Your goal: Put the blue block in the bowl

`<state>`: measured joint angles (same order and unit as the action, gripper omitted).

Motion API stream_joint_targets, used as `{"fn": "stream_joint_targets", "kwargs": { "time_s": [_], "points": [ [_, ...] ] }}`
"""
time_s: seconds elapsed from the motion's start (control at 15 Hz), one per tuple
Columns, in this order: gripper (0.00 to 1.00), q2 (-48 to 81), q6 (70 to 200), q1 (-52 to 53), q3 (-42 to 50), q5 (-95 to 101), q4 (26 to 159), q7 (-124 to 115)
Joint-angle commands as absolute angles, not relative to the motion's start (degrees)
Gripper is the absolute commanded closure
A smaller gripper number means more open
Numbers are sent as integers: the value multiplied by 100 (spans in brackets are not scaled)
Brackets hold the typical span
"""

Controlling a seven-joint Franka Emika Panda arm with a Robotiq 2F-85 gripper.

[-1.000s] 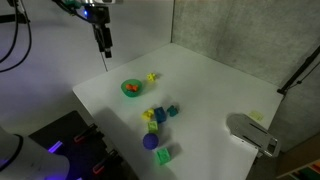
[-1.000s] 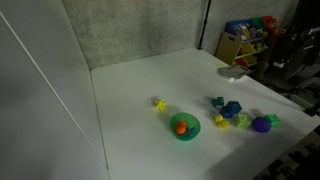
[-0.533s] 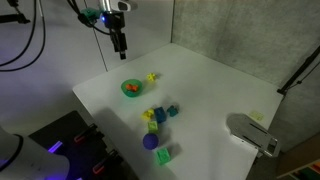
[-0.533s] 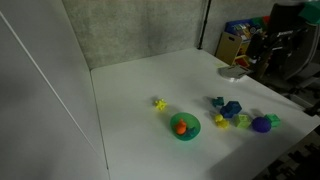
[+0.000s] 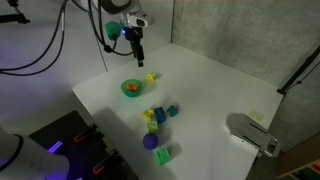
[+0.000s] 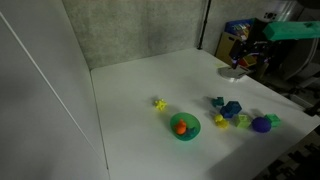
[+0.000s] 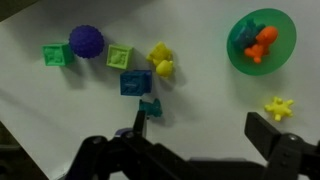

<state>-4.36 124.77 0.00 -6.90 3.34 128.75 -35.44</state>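
The blue block [image 7: 136, 83] lies on the white table among other toy blocks; it also shows in both exterior views [image 5: 171, 110] [image 6: 232, 108]. The bright-green bowl [image 7: 240, 58] holds an orange toy [image 7: 262, 42]; it also shows in both exterior views [image 5: 125, 92] [image 6: 192, 131]. My gripper [image 7: 204, 125] is open and empty, high above the table. In an exterior view the gripper [image 5: 137, 50] hangs above the table's far edge, beyond the bowl.
A purple ball [image 7: 86, 40], two green blocks [image 7: 57, 54] [image 7: 120, 56], yellow pieces [image 7: 160, 52] and a small teal piece [image 7: 150, 106] lie round the blue block. A yellow star piece [image 7: 279, 108] lies near the bowl. A white device [image 5: 252, 133] sits at the table's corner.
The arm has swung farther out over the table and a little down. The toys have not moved.
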Motion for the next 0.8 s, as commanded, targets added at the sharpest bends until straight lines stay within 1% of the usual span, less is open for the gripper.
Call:
{"fn": "stream_joint_targets", "kwargs": {
  "time_s": [0.0, 0.33, 0.73],
  "points": [
    [0, -6, 12943, 4, -494, 505, 12733, -3894],
    [0, 456, 13361, 96, -276, 873, 12947, -3914],
    [0, 838, 13942, 143, -156, 792, 13284, -2923]
  ]
}}
